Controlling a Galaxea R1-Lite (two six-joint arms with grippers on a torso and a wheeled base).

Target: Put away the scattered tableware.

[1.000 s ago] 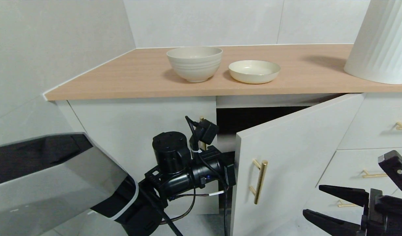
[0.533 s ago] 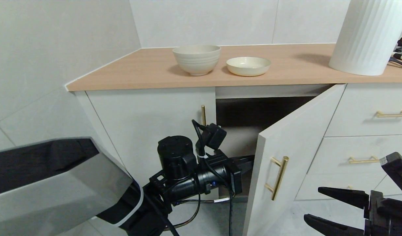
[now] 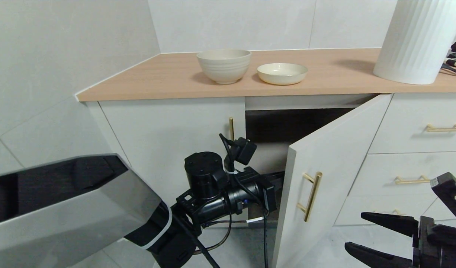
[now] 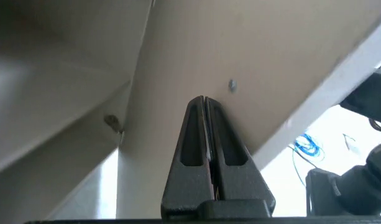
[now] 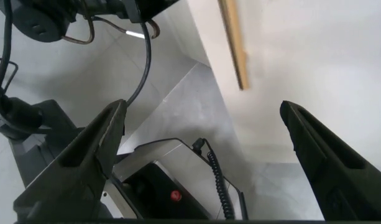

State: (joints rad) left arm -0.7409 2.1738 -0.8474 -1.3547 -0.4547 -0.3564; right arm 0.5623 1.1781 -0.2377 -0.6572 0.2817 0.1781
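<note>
So, the tableware is all sitting up on the wooden tabletop [image 3: 168, 80]: a deep ribbed bowl [image 3: 224, 66] is parked just beside a shallow cream dish [image 3: 282, 73], the two close together but not touching. A tall white fluted container [image 3: 421, 41] is placed well apart from them, off to the right.

Below, the right-hand cabinet door [image 3: 336, 156] is swung open, with its gold bar handle [image 3: 309, 196] facing out and the dark cupboard interior [image 3: 298, 124] exposed behind it. The neighbouring door [image 3: 168, 141] on the left is kept closed. Drawers [image 3: 417, 123] with gold handles are stacked further right.

The left gripper [image 4: 204, 101] is tucked low in the gap behind the open door, its jaws nearly closed, tips pointed at a pale panel with a small screw [image 4: 232, 86] in it. Whether the panel is actually touched can't be told.

The right gripper [image 3: 378, 232] is held low in front of the drawers, jaws spread wide and nothing gripped.
</note>
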